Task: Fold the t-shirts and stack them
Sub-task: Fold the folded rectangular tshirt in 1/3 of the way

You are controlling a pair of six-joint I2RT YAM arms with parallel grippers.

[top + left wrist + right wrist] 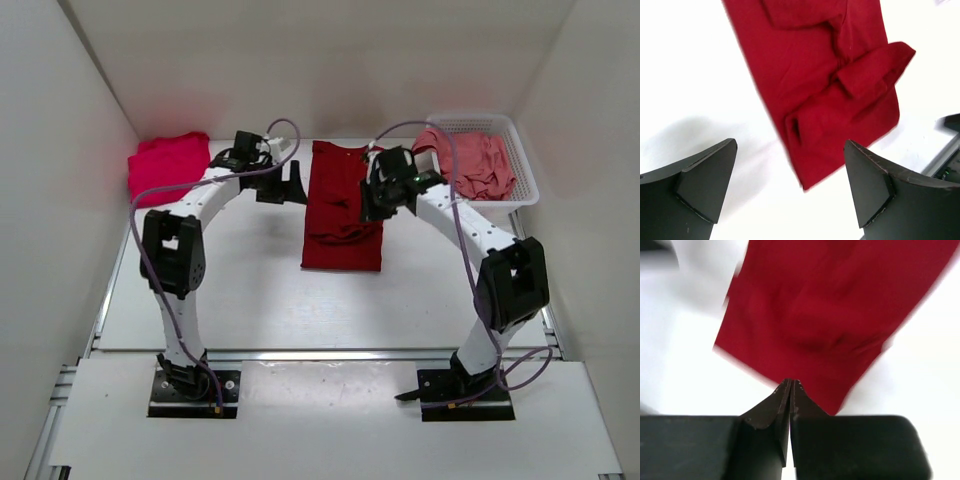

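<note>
A dark crimson t-shirt (343, 210) lies on the table as a long folded strip, with a sleeve fold bunched on top (875, 70). My left gripper (291, 184) hovers just left of it, open wide, its fingers (705, 185) over bare table by the shirt's corner. My right gripper (374, 203) is over the strip's right edge, shut with nothing visible between its tips (791, 383); the crimson cloth (825, 315) lies below it. A bright pinkish-red t-shirt (168, 165) sits folded at the back left. A salmon pink t-shirt (480, 160) lies crumpled in the basket.
A white mesh basket (527, 180) stands at the back right against the wall. White walls close in the table at the left, back and right. Both arm bases are bolted at the near edge.
</note>
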